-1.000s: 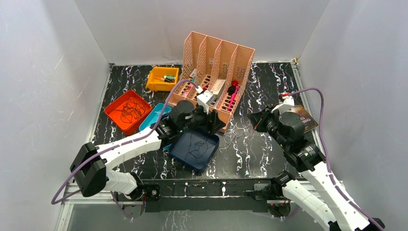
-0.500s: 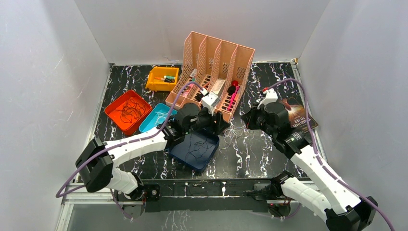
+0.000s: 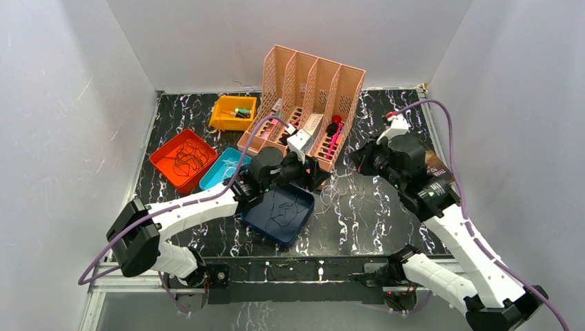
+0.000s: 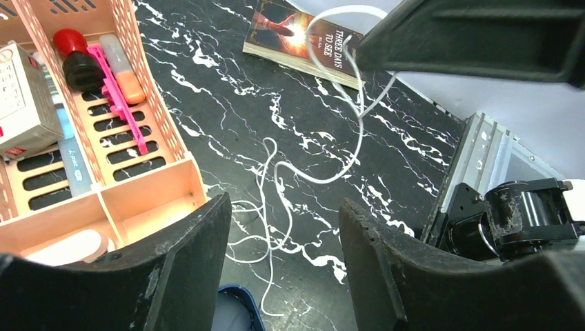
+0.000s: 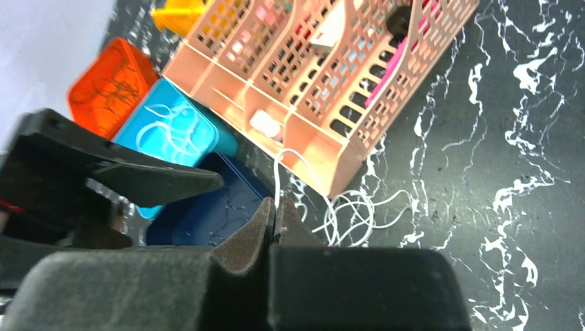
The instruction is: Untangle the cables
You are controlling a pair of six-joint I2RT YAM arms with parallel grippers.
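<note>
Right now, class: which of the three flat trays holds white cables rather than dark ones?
The light blue tray, between the orange tray and the navy tray. Its cables are white; those in the other two are dark.

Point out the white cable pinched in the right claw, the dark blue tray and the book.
white cable (image 5: 276, 181), right wrist view, strand rising from the pinch.
dark blue tray (image 3: 281, 231), top view, bare floor near front corner.
book (image 4: 283, 31), left wrist view, front cover.
</note>
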